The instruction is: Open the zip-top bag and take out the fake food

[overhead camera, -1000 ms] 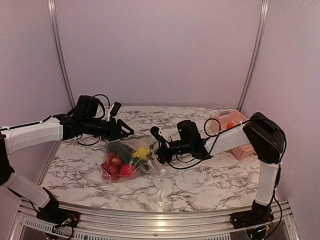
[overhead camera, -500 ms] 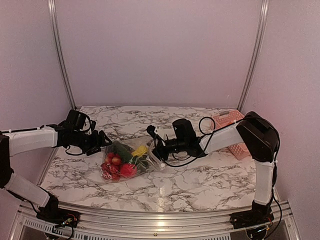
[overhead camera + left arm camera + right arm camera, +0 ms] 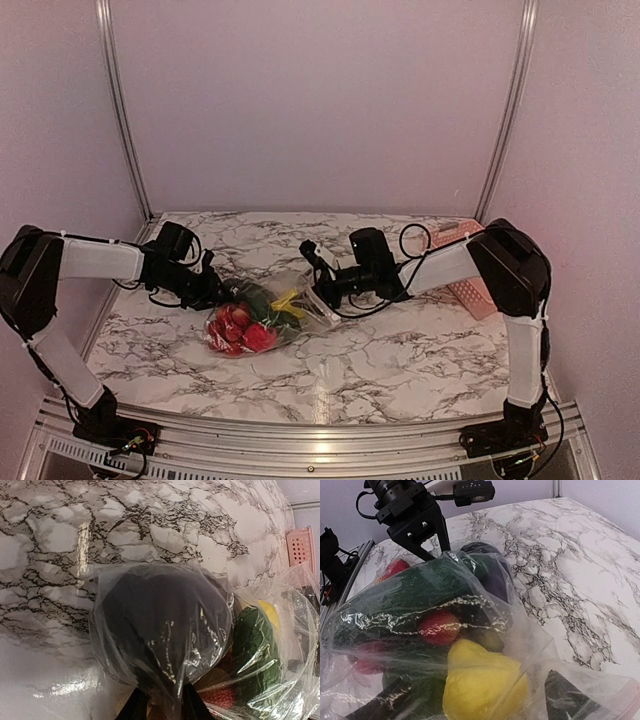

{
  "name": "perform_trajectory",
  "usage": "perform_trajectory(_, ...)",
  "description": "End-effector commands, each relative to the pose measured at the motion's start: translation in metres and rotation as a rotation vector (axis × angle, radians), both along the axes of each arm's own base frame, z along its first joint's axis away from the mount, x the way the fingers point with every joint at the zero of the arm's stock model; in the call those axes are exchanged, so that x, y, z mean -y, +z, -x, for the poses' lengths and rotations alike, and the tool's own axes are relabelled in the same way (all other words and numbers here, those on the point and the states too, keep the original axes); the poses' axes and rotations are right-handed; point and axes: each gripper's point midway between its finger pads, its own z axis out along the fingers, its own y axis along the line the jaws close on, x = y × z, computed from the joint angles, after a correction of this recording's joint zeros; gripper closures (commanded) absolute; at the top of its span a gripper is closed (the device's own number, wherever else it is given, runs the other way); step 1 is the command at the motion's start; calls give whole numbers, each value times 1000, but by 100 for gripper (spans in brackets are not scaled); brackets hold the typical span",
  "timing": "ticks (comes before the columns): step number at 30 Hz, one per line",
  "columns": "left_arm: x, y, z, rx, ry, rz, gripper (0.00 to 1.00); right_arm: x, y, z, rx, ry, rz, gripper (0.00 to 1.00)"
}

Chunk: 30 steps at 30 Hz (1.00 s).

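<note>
Left pincer [image 3: 213, 293] has dropped to the zip-top bag [image 3: 255, 318] on marble tabletop [image 3: 400, 360].

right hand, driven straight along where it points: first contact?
Likely the film of the zip-top bag, close in front of the right hand, then the yellow pepper just behind it; depth through the plastic is unclear.

The clear crinkly zip-top bag [image 3: 262, 318] of glossy plastic fake food [image 3: 232, 330] lies mid-bench. The left end effector [image 3: 218, 293] hems its left edge, and the right end effector [image 3: 318, 290] crowds its right. Bare white-marbled bench [image 3: 400, 360] lies open in front of the bag and far behind it. The pink perforated plastic basket [image 3: 480, 295] blocks the corner well to the bag's right.
</note>
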Motion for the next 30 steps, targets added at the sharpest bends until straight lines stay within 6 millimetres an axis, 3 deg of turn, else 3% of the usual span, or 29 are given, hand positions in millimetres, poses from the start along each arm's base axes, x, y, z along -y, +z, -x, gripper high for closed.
perform_trajectory(1,11,-5,-6,7,-79,1,81,-6,-15,-1,-31,42,22,11)
perform_trajectory(12,17,-9,-9,-6,-100,11,99,1,-52,-7,-81,3,123,12)
perform_trajectory(18,20,-4,-15,-2,-79,37,100,14,-66,-6,-100,-49,186,18)
perform_trajectory(21,18,-2,-17,1,-67,35,100,19,-59,-3,-96,-52,184,28)
perform_trajectory(25,14,-2,-17,7,-54,24,100,22,-27,0,-50,-60,135,46)
perform_trajectory(30,4,-7,-15,2,-20,5,100,33,5,-3,-21,-112,94,52)
